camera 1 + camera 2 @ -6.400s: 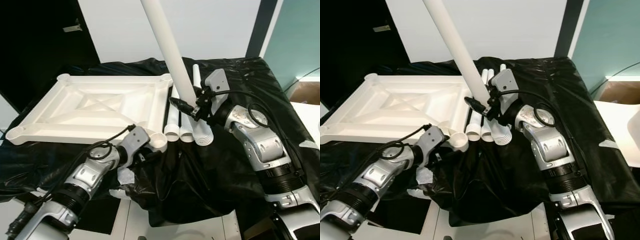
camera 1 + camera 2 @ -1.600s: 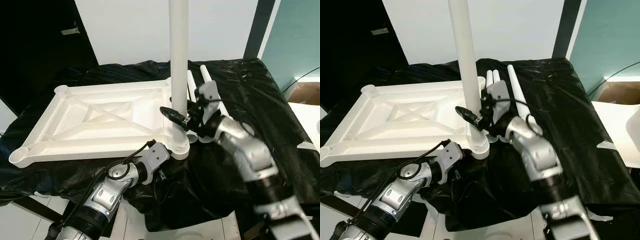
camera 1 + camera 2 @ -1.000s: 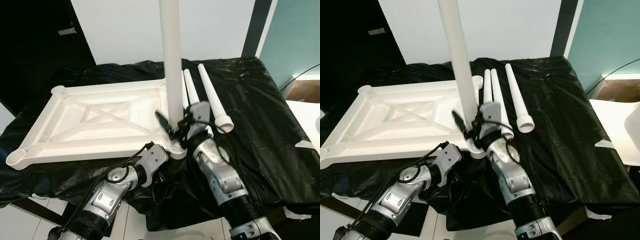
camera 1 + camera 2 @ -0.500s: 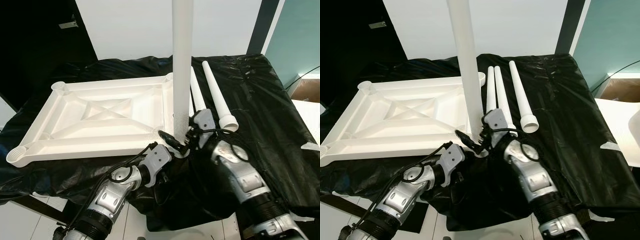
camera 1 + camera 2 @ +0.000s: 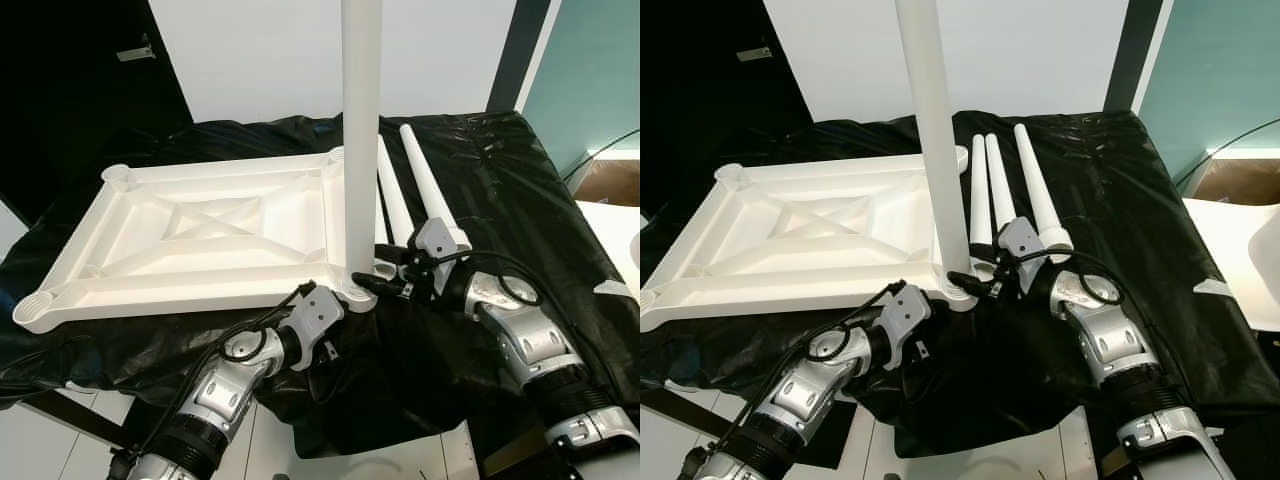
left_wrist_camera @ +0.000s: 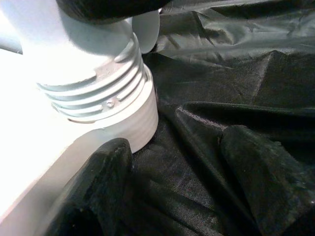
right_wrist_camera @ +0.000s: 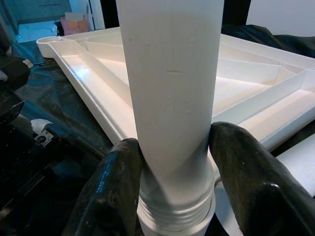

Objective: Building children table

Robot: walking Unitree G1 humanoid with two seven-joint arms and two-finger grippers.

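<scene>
since the earlier frames the white leg [image 5: 361, 130] has gone from a slant above the spare legs to standing upright in the near right corner socket [image 5: 352, 288] of the upturned tabletop [image 5: 190, 235], and the right pincer [image 5: 975, 282] has slid from mid-shaft down to the base. the right wrist view shows its two fingers [image 7: 113, 182] pressed on either side of the leg just above the threaded collar, so it holds the leg. the left pincer [image 6: 177, 182] sits spread at the same corner, one finger touching the tabletop's edge and the other resting on the black sheet [image 5: 500, 190], gripping nothing. threads are visible above the socket rim in the left wrist view, so the leg is judged not fully seated; turning it while tilted could cross the threads or jam it. a long leg held low may also lever over and lift the light tabletop. three spare legs [image 5: 1025, 190] lie just beside the corner on the sheet-covered worktop and could be knocked and roll.
</scene>
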